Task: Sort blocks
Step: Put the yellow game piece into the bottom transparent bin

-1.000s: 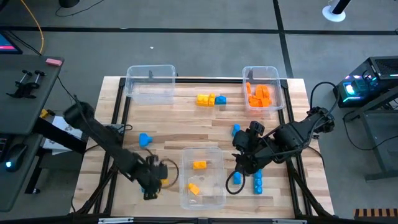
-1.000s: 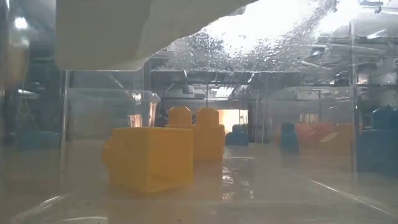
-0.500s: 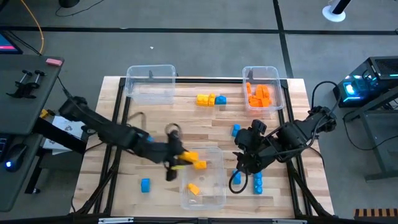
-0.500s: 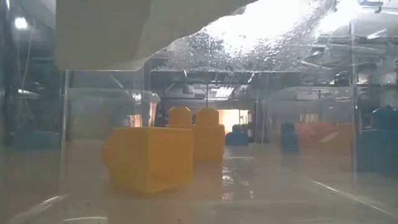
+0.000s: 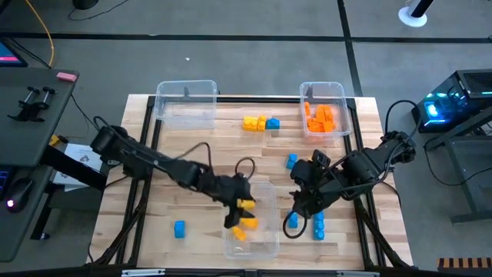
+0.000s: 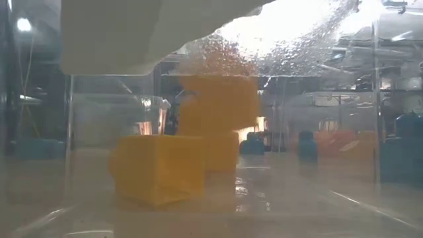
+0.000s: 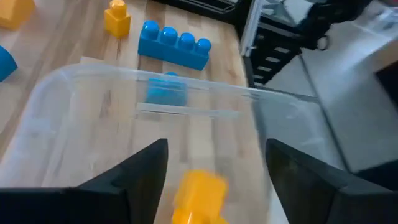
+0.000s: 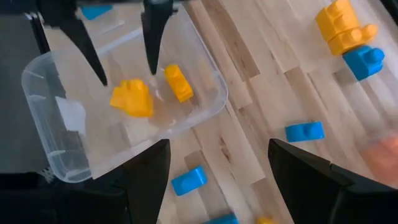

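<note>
My left gripper [image 5: 237, 214] hangs open over the clear near-centre bin [image 5: 267, 240]. A yellow block [image 7: 199, 194] shows blurred below its spread fingers, touching neither. Other yellow blocks [image 8: 179, 84] lie on the bin's floor. The low view shows the blurred yellow block [image 6: 218, 102] in mid-air above a resting one [image 6: 157, 168]. My right gripper [image 5: 296, 209] stands open to the right of the bin, nothing between its fingers. Loose blue blocks [image 5: 317, 225] lie on the table under it.
Orange blocks fill the far right bin [image 5: 323, 117]. A clear bin [image 5: 187, 104] stands far left. A yellow-and-blue row [image 5: 261, 123] lies between them. Single blue blocks lie at the near left [image 5: 179, 228] and right of centre [image 5: 292, 161].
My left gripper has swung from the table's near left toward the right, carrying a yellow block over the near-centre bin. It has tipped up and then opened. The block has left its fingers and drops into the bin.
</note>
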Available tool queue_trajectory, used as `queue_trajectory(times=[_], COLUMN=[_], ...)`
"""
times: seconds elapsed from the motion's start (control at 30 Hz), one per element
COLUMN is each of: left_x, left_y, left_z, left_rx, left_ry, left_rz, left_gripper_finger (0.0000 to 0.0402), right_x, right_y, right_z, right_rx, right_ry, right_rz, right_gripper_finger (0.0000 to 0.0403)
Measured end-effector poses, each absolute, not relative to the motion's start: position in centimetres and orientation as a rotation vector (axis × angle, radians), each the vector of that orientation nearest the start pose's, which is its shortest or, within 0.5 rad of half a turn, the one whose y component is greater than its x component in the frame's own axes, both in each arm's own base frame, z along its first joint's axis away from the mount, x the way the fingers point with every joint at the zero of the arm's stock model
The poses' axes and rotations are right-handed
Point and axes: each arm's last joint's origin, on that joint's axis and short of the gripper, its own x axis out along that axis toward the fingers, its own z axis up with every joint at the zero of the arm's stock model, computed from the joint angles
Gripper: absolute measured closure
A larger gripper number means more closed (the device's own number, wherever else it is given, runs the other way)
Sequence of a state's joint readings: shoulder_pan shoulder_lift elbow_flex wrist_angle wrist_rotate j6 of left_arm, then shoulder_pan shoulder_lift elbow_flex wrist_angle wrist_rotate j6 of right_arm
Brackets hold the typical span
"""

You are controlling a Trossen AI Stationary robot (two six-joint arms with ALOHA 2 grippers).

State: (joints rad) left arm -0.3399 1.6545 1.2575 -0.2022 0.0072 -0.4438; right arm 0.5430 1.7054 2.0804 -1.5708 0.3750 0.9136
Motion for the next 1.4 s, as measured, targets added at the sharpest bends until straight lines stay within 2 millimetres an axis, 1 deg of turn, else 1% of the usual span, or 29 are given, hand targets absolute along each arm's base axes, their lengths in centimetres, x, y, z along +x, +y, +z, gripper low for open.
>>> queue_trajectory(times=[0.07,0.13,0.23,0.3,0.4,0.5,0.6,0.67,0.73,0.83,0.9,0.97,1.03,1.1,1.2,1.4], left_x=[33.9,32.4,29.3,26.9,23.6,21.2,19.7,19.2,19.2,19.4,19.7,19.9,20.0,20.1,20.0,20.1], left_y=[-11.2,-10.2,-9.0,-8.4,-7.6,-7.2,-6.9,-6.7,-6.7,-6.7,-6.8,-6.8,-6.7,-6.6,-6.5,-6.3], left_z=[28.8,30.8,33.9,35.3,36.0,35.6,34.8,34.2,33.6,33.2,33.1,33.1,33.1,33.2,33.3,33.7], left_rx=[-0.334,-0.301,-0.241,-0.242,-0.298,-0.377,-0.431,-0.455,-0.479,-0.498,-0.499,-0.498,-0.499,-0.495,-0.496,-0.535], left_ry=[0.660,0.624,0.503,0.419,0.331,0.259,0.212,0.199,0.180,0.166,0.155,0.142,0.117,0.100,0.073,0.020], left_rz=[-0.190,-0.160,-0.067,-0.019,0.025,0.051,0.081,0.119,0.142,0.158,0.172,0.197,0.235,0.277,0.328,0.356], left_gripper_finger=[0.0140,0.0139,0.0141,0.0141,0.0141,0.0141,0.0141,0.0141,0.0141,0.0141,0.0141,0.0141,0.0141,0.0140,0.0140,0.0140], right_x=[26.0,26.1,26.4,26.2,24.6,21.7,18.3,16.3,14.9,14.0,13.8,13.7,13.6,13.9,14.2,14.8], right_y=[14.3,14.3,14.7,14.8,14.1,12.3,9.9,8.2,7.1,6.4,6.3,6.2,6.3,6.4,6.4,6.9], right_z=[42.2,41.5,38.6,35.7,31.9,29.7,28.1,27.0,25.7,24.0,22.8,21.9,21.1,20.7,20.3,19.3], right_rx=[0.364,0.419,0.458,0.463,0.468,0.529,0.688,0.832,0.975,1.131,1.152,1.092,0.993,0.900,0.768,0.668], right_ry=[1.025,1.065,1.223,1.359,1.520,1.599,1.626,1.581,1.506,1.383,1.339,1.336,1.334,1.320,1.348,1.474], right_rz=[-0.362,-0.382,-0.405,-0.451,-0.551,-0.652,-0.721,-0.771,-0.803,-0.766,-0.733,-0.697,-0.660,-0.597,-0.519,-0.447], right_gripper_finger=[0.0135,0.0135,0.0135,0.0135,0.0135,0.0135,0.0135,0.0135,0.0135,0.0135,0.0135,0.0135,0.0135,0.0135,0.0135,0.0135])
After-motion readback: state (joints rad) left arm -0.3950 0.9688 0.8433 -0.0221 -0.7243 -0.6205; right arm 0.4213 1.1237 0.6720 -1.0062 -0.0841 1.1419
